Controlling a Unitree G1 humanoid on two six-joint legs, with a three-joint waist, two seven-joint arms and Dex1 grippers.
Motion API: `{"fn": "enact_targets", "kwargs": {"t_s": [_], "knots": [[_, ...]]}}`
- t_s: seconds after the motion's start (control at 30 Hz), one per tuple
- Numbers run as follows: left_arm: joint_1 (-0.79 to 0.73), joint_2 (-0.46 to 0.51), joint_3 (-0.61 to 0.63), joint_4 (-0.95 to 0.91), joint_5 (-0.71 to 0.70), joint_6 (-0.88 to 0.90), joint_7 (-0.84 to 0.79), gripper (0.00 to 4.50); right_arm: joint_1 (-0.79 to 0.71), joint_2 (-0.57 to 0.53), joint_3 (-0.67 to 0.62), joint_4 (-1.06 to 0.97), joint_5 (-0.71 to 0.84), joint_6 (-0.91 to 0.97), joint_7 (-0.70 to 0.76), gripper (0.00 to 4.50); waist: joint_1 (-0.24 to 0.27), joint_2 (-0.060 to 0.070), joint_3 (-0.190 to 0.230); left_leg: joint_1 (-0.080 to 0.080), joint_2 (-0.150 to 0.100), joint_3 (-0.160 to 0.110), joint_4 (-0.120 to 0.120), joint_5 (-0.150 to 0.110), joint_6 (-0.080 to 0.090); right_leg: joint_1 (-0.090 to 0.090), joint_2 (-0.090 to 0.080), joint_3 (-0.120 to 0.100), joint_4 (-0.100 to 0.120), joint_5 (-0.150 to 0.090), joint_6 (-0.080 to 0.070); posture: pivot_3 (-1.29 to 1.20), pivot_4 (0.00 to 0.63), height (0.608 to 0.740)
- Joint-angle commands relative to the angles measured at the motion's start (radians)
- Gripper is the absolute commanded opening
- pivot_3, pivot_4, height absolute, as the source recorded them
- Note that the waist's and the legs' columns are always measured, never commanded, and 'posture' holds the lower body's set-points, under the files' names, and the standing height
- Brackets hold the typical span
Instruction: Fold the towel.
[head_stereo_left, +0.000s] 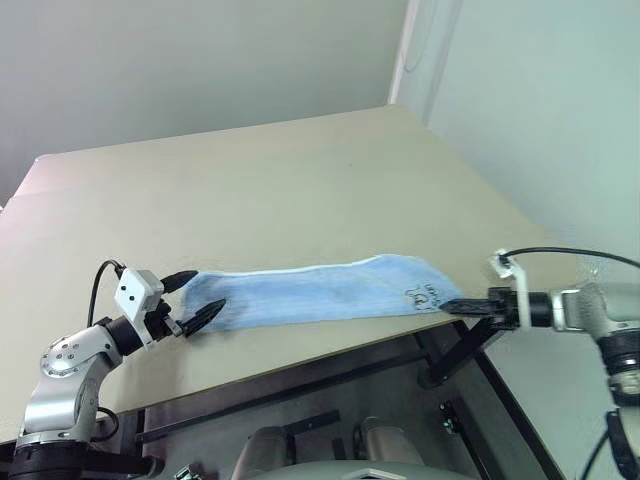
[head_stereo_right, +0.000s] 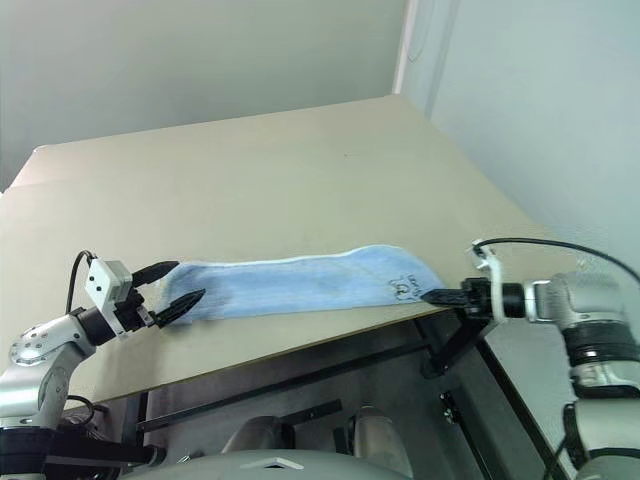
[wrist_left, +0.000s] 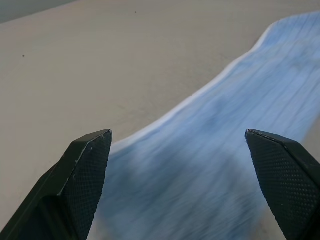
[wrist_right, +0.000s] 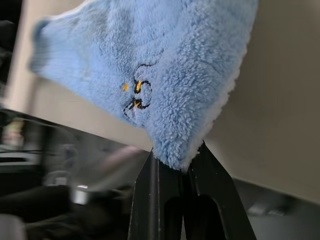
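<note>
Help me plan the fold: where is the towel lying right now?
The towel lies stretched along the table's near edge, its right corner pinched by the right gripper, its left end between the open left gripper's fingers.

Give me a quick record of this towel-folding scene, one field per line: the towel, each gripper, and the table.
towel: the towel, light blue, lies stretched along the near edge of the table, its embroidered corner at the edge
embroidered mark: dark with small yellow spots, near the pinched corner
left gripper: left gripper open, fingers either side of the towel's left end, not closed on it
right gripper: right gripper shut on the towel's right corner
fold: not yet made
</note>
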Motion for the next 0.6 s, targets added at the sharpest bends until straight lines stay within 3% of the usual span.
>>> {"fn": "enact_targets", "kwargs": {"t_s": [0.03, 0.4, 0.6], "knots": [[-0.005, 0.006, 0.029, -0.004, -0.002, -0.025, 0.005, 4.5, -0.043, -0.031, 0.022, -0.046, -0.063, -0.12, 0.026, 0.04, -0.003, 0.0, 0.0, 0.0, 0.001, 0.0, 0.0, 0.0, 0.0, 0.0, 0.001, 0.0, 0.0, 0.0, 0.0, 0.0, 0.0, 0.74], [0.008, 0.005, 0.015, -0.02, 0.005, -0.029, 0.012, 4.5, -0.074, 0.069, 0.012, -0.484, 0.009, -0.197, 0.019, 0.04, -0.001, 0.001, 0.001, 0.002, 0.003, 0.0, 0.001, -0.001, 0.0, 0.0, 0.001, 0.0, 0.002, 0.0, 0.0, 0.0, 0.0, 0.74], [0.005, 0.012, 0.01, -0.025, 0.004, -0.022, 0.011, 4.5, -0.153, 0.198, 0.136, -0.526, -0.021, -0.26, 0.036, 0.04, -0.002, 0.0, 0.001, 0.002, 0.003, 0.0, 0.001, -0.001, -0.001, 0.0, 0.0, 0.0, 0.001, 0.0, 0.0, 0.0, 0.0, 0.74]]}}
